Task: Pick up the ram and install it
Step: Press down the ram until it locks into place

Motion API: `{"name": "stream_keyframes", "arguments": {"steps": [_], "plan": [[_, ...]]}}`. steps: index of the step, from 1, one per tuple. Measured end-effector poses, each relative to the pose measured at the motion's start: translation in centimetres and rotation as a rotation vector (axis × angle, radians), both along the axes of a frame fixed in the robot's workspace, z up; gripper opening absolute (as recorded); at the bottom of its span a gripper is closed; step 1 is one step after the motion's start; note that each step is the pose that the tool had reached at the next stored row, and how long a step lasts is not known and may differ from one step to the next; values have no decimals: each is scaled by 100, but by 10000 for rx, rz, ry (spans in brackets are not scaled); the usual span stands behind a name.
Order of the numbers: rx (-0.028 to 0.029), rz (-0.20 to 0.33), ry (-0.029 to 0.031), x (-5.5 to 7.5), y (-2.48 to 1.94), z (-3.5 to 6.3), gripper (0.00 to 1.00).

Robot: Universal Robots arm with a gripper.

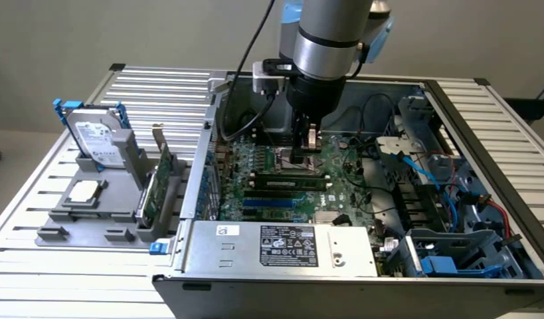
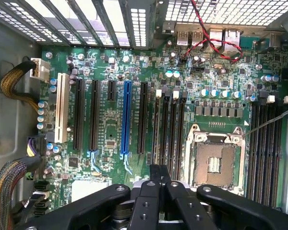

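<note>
As claw (image 1: 309, 147) hovers closed | one ram (image 1: 290, 179) seated

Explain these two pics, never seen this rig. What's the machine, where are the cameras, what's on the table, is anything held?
The machine is one robot arm with a claw at its tip. The exterior view looks from off the arm at an open computer case on a slatted metal table. The wrist view looks from the arm's wrist past the claw onto the motherboard and its empty processor socket. The claw hangs inside the case, above the socket. Beside the socket a long narrow green stick lies along the board, probably the ram. I cannot tell whether the claw holds anything. On the exterior view's left, a grey fixture carries a hard drive and a green expansion card.
</note>
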State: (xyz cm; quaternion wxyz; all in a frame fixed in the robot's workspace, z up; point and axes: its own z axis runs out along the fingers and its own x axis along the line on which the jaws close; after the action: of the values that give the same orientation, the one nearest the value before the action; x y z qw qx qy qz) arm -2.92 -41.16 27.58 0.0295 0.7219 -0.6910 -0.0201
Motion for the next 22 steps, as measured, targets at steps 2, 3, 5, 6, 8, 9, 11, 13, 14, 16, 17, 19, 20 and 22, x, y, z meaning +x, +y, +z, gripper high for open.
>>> {"name": "stream_keyframes", "arguments": {"steps": [2,3,5,6,8,9,11,13,14,16,17,19,20,22], "plan": [[-2,0,0,0,0,-1,11],[-1,0,0,0,0,-14,11],[0,0,0,0,0,-52,11],[0,0,0,0,0,-70,11],[0,0,0,0,0,-106,11],[0,0,0,0,0,-125,11],[0,-1,0,0,0,-161,11],[2,-13,-1,0,0,-198,11],[0,-25,0,0,0,-215,11],[0,-53,0,0,0,-251,11],[0,-67,0,0,0,-270,11],[0,-91,0,0,5,-307,11],[-1,-99,0,0,8,-324,11],[0,-113,0,0,15,-360,11]]}}
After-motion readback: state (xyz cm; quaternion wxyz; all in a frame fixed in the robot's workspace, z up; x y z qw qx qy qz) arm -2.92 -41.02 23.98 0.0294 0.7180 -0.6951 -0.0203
